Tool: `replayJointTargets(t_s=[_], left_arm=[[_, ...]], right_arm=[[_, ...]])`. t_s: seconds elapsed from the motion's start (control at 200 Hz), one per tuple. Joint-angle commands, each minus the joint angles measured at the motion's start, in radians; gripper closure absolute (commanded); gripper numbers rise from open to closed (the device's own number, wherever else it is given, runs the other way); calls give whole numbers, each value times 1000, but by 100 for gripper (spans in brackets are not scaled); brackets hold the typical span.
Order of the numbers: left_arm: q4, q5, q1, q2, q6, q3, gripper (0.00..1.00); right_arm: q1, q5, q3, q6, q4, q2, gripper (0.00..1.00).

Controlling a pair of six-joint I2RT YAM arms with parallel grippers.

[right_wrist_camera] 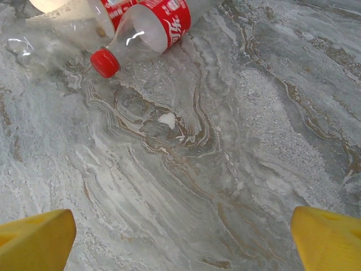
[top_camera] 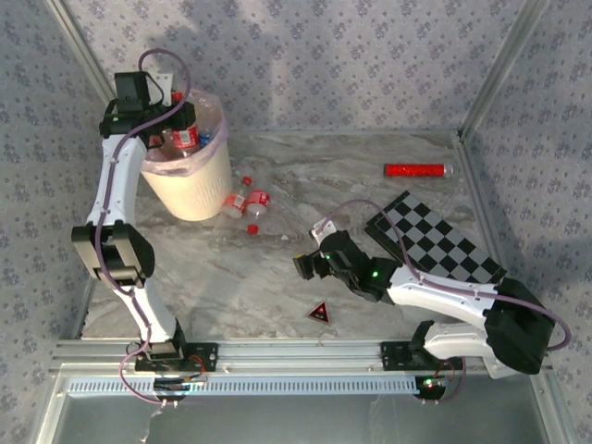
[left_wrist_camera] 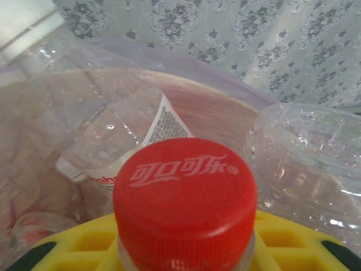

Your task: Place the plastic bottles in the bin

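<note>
Overhead, left fingers above bin, close-up reveals them clenched on red-capped bottle, right fingers spread

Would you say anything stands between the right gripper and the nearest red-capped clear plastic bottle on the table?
Nothing visible does: bare grey marble table separates the right gripper from the nearest red-capped clear plastic bottle.

The bin stands far left on the desk with bottles in it, loose bottles just right of it, tube far right, board before the tube, triangle nearest.
</note>
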Motion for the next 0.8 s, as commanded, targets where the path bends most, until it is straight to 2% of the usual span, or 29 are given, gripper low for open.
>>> replayJointTargets(t_s=[0.0, 0.25, 0.425, 0.59, 0.685, 0.73, 0.8], left_arm=[[-14, 109, -68, 46, -71, -45, 100], [47, 160, -137, 113, -197, 16, 100], [60, 171, -222, 155, -236, 65, 100], [10, 150, -307, 200, -243, 145, 100], [-19, 129, -341, 224, -246, 187, 100], [-26, 121, -350, 230, -246, 200, 100], [-37, 111, -354, 236, -243, 216, 98]], right_arm=[[-12, 24, 37, 16, -67, 8, 0], [-64, 40, 65, 109, -178, 5, 0], [-154, 40, 70, 219, -262, -33, 2], [-295, -44, 66, 321, -304, -76, 11], [-390, -107, 71, 359, -279, -71, 21], [-410, -124, 80, 361, -260, -58, 25], [-419, -135, 104, 356, -228, -16, 26]])
